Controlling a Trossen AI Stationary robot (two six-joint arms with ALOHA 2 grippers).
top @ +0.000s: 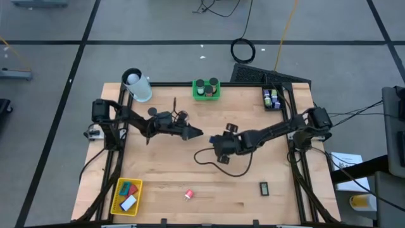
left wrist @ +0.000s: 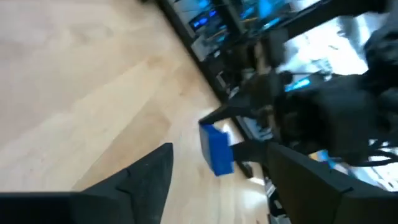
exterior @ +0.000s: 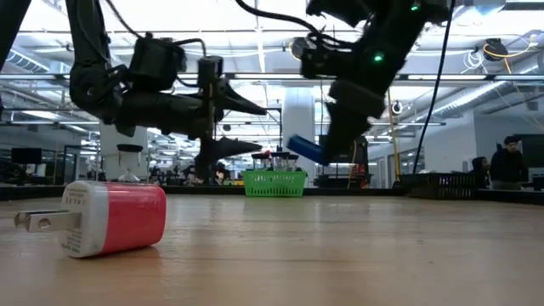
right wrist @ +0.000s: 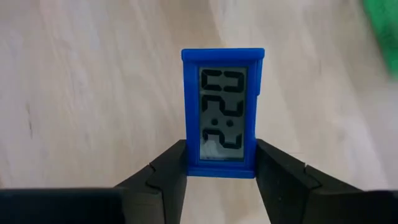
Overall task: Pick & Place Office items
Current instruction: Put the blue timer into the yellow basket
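Observation:
A small blue-cased digital display (right wrist: 222,112) sits in my right gripper (right wrist: 222,163), shut on it above the table's middle (top: 217,144). In the low view the blue display (exterior: 304,149) hangs in the air, tilted. My left gripper (top: 195,133) is open, level, just left of it, fingers pointing at the display (left wrist: 216,149) without touching. A red and white plug charger (exterior: 115,218) lies on its side near the near edge (top: 188,194). Red, teal and white pieces lie in the yellow basket (top: 118,197). My right gripper pinches the blue display by the end below its screen (right wrist: 221,169), one finger (right wrist: 171,165) on each long side of the case. The fingers come slanting down from the table's right. The display is lifted clear of the table and tilted, sticking out beyond the fingertips.
A green basket (top: 206,96) with black cylinders stands at the far edge, a black bin (top: 272,106) with small pieces at the far right corner. A white cylinder with a black ring (top: 137,86) is far left. A small dark item (top: 264,187) lies near right.

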